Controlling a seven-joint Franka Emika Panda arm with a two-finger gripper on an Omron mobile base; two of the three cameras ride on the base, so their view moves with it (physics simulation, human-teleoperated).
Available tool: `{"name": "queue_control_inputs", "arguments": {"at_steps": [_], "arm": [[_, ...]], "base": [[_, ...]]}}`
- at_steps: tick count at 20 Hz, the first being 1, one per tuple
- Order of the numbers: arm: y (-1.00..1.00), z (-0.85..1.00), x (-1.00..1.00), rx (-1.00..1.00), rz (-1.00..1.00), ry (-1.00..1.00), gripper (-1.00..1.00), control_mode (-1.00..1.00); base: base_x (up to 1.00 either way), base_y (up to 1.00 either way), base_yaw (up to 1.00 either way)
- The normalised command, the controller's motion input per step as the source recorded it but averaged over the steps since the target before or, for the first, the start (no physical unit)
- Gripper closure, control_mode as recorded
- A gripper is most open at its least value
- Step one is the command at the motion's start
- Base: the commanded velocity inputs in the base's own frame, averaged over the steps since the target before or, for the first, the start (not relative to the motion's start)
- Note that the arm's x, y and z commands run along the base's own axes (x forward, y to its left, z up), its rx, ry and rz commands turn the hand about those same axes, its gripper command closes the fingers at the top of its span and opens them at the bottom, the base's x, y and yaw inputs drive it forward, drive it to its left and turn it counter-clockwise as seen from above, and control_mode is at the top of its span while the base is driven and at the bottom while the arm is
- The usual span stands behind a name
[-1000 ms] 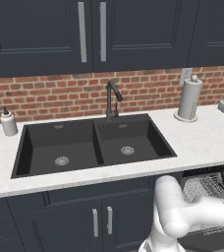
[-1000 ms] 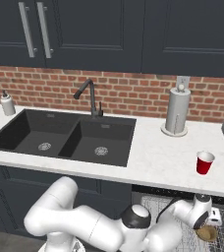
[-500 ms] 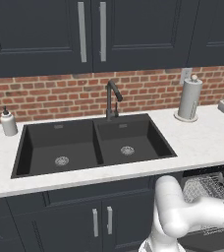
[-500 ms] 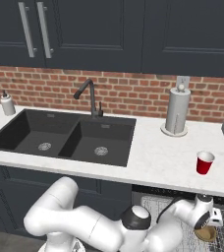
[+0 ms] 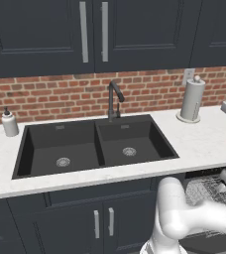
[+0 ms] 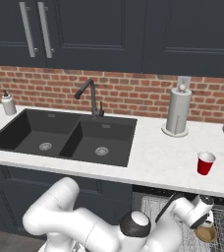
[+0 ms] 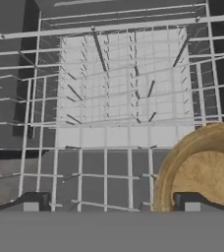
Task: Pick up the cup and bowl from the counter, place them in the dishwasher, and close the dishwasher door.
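The gripper (image 7: 111, 203) hung over the silvery wire-mesh dishwasher rack (image 7: 119, 93), fingers spread, one inside the tan wooden bowl (image 7: 207, 172), evidently being deposited. The small red cup (image 6: 206, 163) stood on the white stone counter (image 6: 148, 157).

Red brick backsplash (image 5: 60, 94); dark upper cabinets (image 5: 45, 34), vertical silver handles (image 5: 84, 31).
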Motion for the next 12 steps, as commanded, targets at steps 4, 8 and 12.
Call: {"name": "queue_control_inputs", "arguments": {"at_steps": [4,8,12], "arm": [[-0.17,0.61,-0.39,0.25,0.0,-0.26,-1.0,-1.0],[-0.06,0.39,-0.21,0.09,0.0,-0.23,-1.0,-1.0],[0.0,0.0,0.02,0.0,0.0,-0.03,-1.0,-1.0]], "base": [[0.0,0.0,0.0],[0.0,0.0,0.0],[0.0,0.0,0.0]]}}
